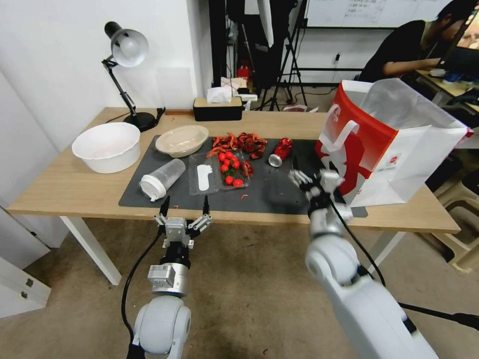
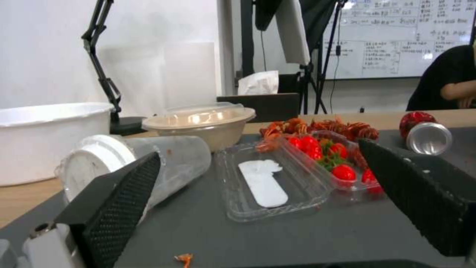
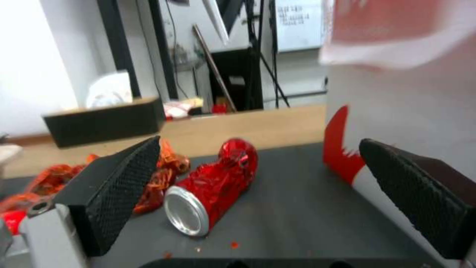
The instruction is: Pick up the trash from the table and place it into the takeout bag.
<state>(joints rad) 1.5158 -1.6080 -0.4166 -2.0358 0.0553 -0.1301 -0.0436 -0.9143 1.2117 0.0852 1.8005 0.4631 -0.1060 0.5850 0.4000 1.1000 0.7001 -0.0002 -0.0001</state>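
On the dark mat, beside the takeout bag [image 1: 394, 144], lies the crushed red can [image 3: 213, 186]. My right tool [image 1: 312, 180] hovers wide before it; I should straddle its body squarely. My left tool [image 1: 183, 209] waits wide at the table [image 1: 65, 189] edge.

Crushed red can [image 1: 280, 151] on its side on the dark grey mat [image 1: 279, 192], silver end up front, just beside the takeout bag [image 1: 394, 144]. Clear lidded cup [image 1: 161, 179] tipped over at the mat's opposite end, beige shallow bowl [image 1: 181, 140] upright behind it. Bag upright, red-and-white, mouth open, partly on the mat.
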